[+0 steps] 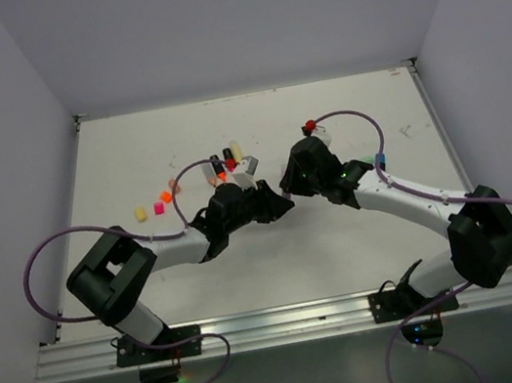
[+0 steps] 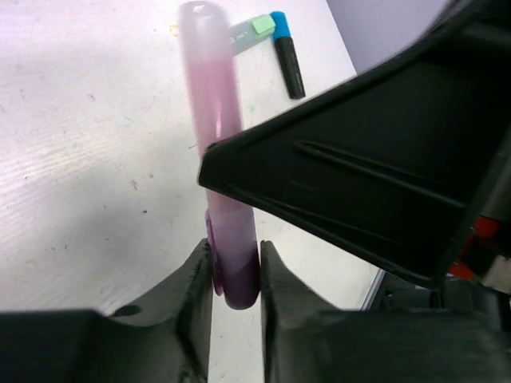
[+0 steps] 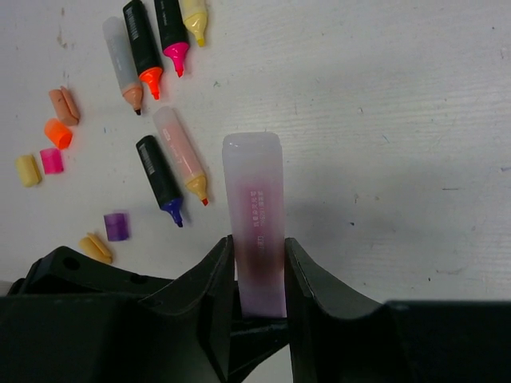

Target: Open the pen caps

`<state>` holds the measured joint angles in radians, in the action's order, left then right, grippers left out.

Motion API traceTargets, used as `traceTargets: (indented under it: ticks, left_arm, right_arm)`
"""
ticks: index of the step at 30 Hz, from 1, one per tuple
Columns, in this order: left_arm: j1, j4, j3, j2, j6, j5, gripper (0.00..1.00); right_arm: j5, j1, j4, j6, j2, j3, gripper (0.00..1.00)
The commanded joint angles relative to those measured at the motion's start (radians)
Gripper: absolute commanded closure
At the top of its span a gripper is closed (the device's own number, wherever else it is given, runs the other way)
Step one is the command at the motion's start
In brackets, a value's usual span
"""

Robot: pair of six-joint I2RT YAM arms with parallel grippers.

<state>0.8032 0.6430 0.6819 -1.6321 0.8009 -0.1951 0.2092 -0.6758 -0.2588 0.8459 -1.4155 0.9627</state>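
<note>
Scuffed white table (image 1: 130, 154) (grey walls (image 1: 235, 17) around); left gripper (image 2: 235, 275) pinches the purple cap (image 2: 233, 289); right gripper (image 3: 259, 275) clamps the highlighter barrel (image 3: 255, 191).

Cap count in the right wrist view comes to six loose pen caps: one peach cap (image 3: 62, 105), one orange cap (image 3: 57, 133), one pink cap (image 3: 52, 160), one yellow cap (image 3: 28, 170), one purple cap (image 3: 116, 226), one peachy-yellow cap (image 3: 96, 248). Uncapped highlighters there: six, so three black-bodied highlighters (image 3: 144, 40) and three pale-bodied highlighters (image 3: 120, 52). Plus one pinkish highlighter (image 3: 255, 215). Left wrist view adds two more, one blue-capped highlighter (image 2: 287, 60) and one grey highlighter (image 2: 243, 33) with a green end. Nine highlighters total.
</note>
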Motion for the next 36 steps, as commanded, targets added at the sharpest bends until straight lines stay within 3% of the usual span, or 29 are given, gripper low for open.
traceTargets:
  ticks: [1, 2, 3, 8, 13, 18, 20, 21, 22, 29, 36]
  left_arm:
    - [0.007, 0.024, 0.025, -0.002, -0.008, -0.018, 0.84]
    - [0.007, 0.023, 0.024, 0.001, -0.011, -0.020, 1.00]
    - [0.007, 0.020, 0.021, 0.003, -0.012, -0.020, 1.00]
    - [0.008, 0.009, -0.016, 0.061, -0.049, 0.013, 1.00]
    - [0.008, -0.005, -0.024, 0.109, -0.075, 0.013, 1.00]
    - [0.008, -0.016, -0.044, 0.143, -0.085, 0.013, 1.00]
    - [0.007, -0.034, -0.054, 0.164, -0.089, 0.017, 1.00]
    - [0.007, -0.042, -0.059, 0.173, -0.094, 0.023, 1.00]
    - [0.007, -0.049, -0.067, 0.189, -0.097, 0.028, 1.00]
    - [0.005, -0.081, -0.183, 0.317, -0.138, 0.080, 1.00]
    - [-0.019, -0.215, -0.295, 0.485, -0.144, 0.151, 1.00]
  right_arm:
    - [0.004, -0.010, 0.050, 0.025, 0.023, 0.022, 1.00]
    - [0.004, -0.010, 0.047, 0.025, 0.018, 0.024, 1.00]
    - [-0.002, -0.010, 0.047, 0.018, 0.012, 0.030, 1.00]
    - [-0.037, -0.010, 0.033, -0.025, -0.017, 0.057, 0.71]
    - [-0.063, -0.008, 0.041, -0.051, -0.065, 0.088, 0.62]
    - [-0.074, -0.010, 0.041, -0.067, -0.125, 0.139, 0.61]
    - [-0.065, -0.010, 0.042, -0.067, -0.146, 0.149, 0.71]
    - [-0.062, -0.011, 0.052, -0.062, -0.148, 0.146, 0.82]
    - [-0.057, -0.011, 0.055, -0.062, -0.151, 0.146, 1.00]
    - [0.051, -0.010, 0.076, -0.117, -0.181, 0.209, 1.00]
    - [0.009, 0.088, 0.041, -0.191, -0.313, 0.480, 1.00]
